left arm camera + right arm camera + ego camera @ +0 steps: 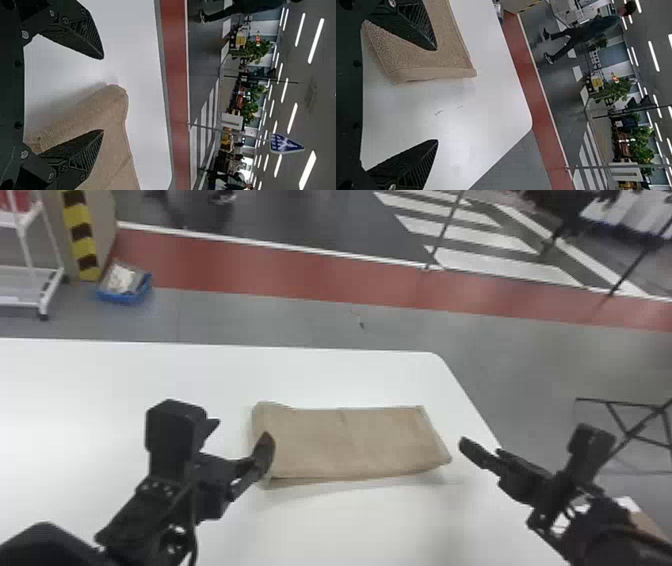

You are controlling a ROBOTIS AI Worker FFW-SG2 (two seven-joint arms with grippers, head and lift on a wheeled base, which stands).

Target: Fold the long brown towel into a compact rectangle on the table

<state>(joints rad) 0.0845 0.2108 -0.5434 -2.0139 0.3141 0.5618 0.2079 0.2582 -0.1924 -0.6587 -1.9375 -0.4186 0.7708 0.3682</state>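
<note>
Likely light and floppy, the brown towel (350,442) is best pinched at its short ends; left gripper (103,94) and right gripper (436,95) both stand spread.

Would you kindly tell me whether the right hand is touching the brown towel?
Apart: in the head view, white table shows between the right hand and the towel.

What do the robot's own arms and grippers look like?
The left arm and right arm are black, each with a boxy black housing near the wrist. A thin dark cable shows on the left. The left gripper and right gripper are black too, with tapered, finely ridged fingers and pale screw heads.
</note>
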